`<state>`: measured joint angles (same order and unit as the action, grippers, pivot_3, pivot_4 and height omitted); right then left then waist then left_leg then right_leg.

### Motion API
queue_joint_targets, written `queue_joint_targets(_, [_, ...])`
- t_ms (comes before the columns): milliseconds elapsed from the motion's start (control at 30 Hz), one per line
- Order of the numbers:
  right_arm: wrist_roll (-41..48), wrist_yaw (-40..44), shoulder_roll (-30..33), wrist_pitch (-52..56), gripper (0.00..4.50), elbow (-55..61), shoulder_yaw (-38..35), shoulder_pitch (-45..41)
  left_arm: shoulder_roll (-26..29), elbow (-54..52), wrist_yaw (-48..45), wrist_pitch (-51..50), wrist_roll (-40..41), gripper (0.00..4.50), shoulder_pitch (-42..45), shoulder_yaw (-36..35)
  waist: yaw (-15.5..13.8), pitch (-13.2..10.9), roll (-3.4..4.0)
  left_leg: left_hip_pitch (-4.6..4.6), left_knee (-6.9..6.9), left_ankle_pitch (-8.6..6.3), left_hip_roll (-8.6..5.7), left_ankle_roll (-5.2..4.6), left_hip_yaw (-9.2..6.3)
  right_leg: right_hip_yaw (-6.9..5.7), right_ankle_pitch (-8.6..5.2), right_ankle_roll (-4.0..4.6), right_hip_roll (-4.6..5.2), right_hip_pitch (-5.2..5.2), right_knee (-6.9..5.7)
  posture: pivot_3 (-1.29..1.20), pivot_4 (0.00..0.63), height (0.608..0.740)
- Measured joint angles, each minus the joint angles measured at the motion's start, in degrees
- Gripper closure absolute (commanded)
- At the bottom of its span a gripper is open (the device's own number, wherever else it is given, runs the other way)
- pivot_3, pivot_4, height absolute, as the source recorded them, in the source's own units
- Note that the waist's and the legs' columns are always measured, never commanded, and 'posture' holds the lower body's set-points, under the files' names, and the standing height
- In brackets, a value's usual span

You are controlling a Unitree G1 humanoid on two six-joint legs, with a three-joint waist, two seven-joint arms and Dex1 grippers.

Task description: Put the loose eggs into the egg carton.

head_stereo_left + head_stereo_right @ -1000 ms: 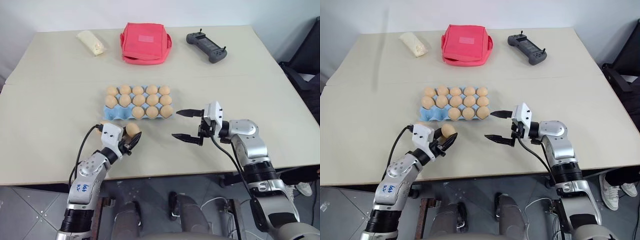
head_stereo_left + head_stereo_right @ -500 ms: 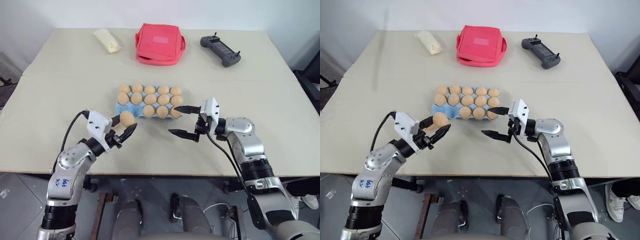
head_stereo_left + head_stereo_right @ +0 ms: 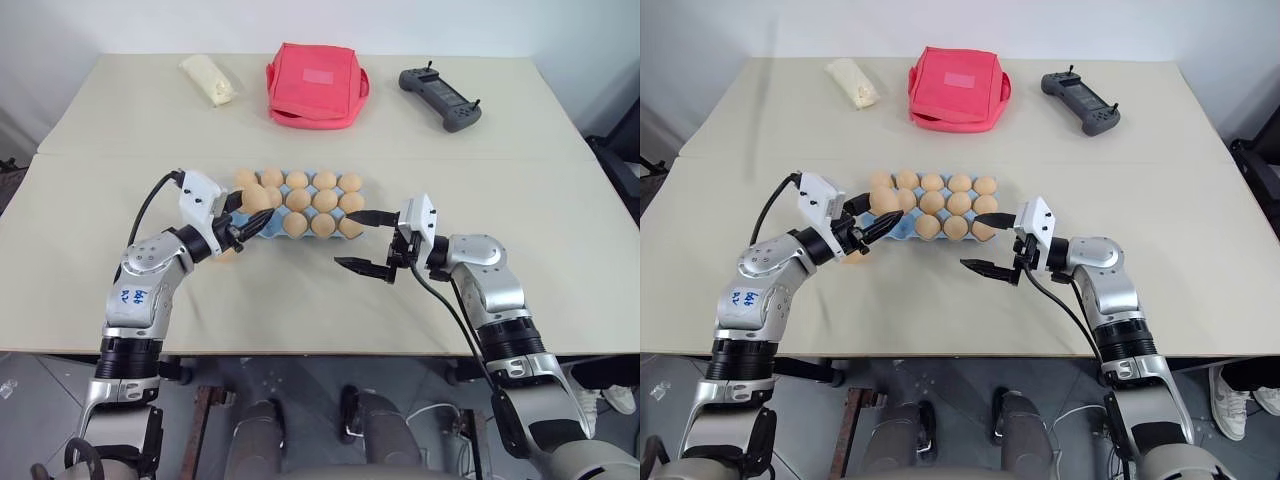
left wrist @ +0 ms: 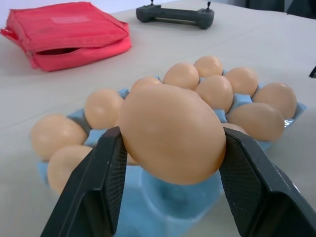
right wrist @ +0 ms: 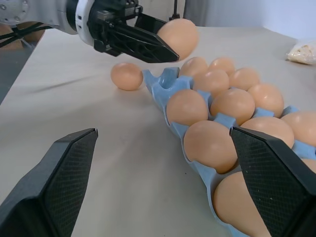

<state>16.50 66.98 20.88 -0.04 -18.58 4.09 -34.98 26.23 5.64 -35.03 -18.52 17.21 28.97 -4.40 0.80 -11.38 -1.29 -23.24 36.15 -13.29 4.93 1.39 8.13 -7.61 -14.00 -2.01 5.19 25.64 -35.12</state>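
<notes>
My left gripper (image 3: 252, 210) is shut on a tan egg (image 4: 168, 123) and holds it level over the near left corner of the light blue egg carton (image 4: 163, 202). Most cups of the carton hold eggs (image 3: 312, 200); the corner cup under the held egg looks bare. Another loose egg (image 5: 127, 75) lies on the table just off the carton's left end, partly hidden behind my left hand in the eye views. Beside the carton's right end my right gripper (image 3: 347, 239) hangs open, pointing left, with nothing between its fingers.
At the back of the beige table (image 3: 560, 200) lie a red fabric bag (image 3: 315, 83), a dark handheld controller (image 3: 440, 95) to its right and a pale plastic-wrapped packet (image 3: 208, 80) to its left. The table's front edge runs just below both arms.
My left gripper has lifted the egg and carried it away from the front edge to the carton's left end. The right gripper has moved slightly left. The camera view has shifted.
</notes>
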Motion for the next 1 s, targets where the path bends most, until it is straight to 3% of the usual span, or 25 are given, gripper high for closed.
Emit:
queue_joint_targets(200, [0.01,-0.61,-0.08,0.0,0.0,0.16,0.0,0.0,-0.26,1.86,-2.69,0.19,0.09,0.02,0.05,0.52,0.29,0.0,0.0,0.02,0.02,0.0,0.01,-0.01,0.02,0.03,0.0,-0.01,0.0,0.01,-0.03,0.0,0.15,0.74])
queue_joint_targets(433, [0.12,-0.63,-0.57,-0.08,0.0,0.2,0.03,-0.09,4.07,-2.35,-3.27,1.03,0.8,0.02,-3.11,-3.41,1.23,0.0,0.0,0.05,-0.04,-0.02,0.09,0.02,0.12,0.13,0.0,0.01,-0.02,0.1,-0.09,0.0,0.15,0.74])
queue_joint_targets(533, [0.17,-0.12,-1.01,-0.55,0.0,0.01,0.1,-0.31,7.68,-6.16,-5.86,1.86,3.14,0.02,-8.3,-8.11,1.64,-0.01,0.02,0.0,-0.14,0.01,-0.02,0.01,-0.42,-0.32,-0.03,0.0,0.26,-0.03,-0.21,0.0,0.15,0.74])
queue_joint_targets(633, [0.16,0.03,-1.58,-1.12,0.0,-0.35,0.15,-0.85,10.79,-8.73,-7.59,3.18,5.03,0.02,-15.18,-14.06,2.52,-0.07,0.11,-0.11,-0.12,0.26,-0.53,0.0,-1.9,-1.72,-0.18,-0.2,0.94,-0.46,-0.49,0.0,0.15,0.74])
queue_joint_targets(867, [0.12,0.89,-2.4,-1.19,0.0,-2.33,0.59,-2.44,15.28,-8.84,-11.06,5.45,6.87,0.02,-30.07,-27.18,0.88,-0.14,0.18,-0.11,-0.03,0.07,-0.03,0.31,-1.15,-1.41,-0.21,0.28,0.64,-0.22,0.17,0.0,0.15,0.74])
queue_joint_targets(1000, [0.12,1.71,-2.39,-1.19,0.0,-2.87,0.63,-2.63,15.27,-7.08,-14.59,6.76,6.98,0.02,-36.86,-28.66,0.61,-0.17,0.24,-0.4,-0.06,-0.01,0.69,0.44,-1.11,-1.44,0.06,0.44,0.34,-0.18,0.91,0.0,0.15,0.74])
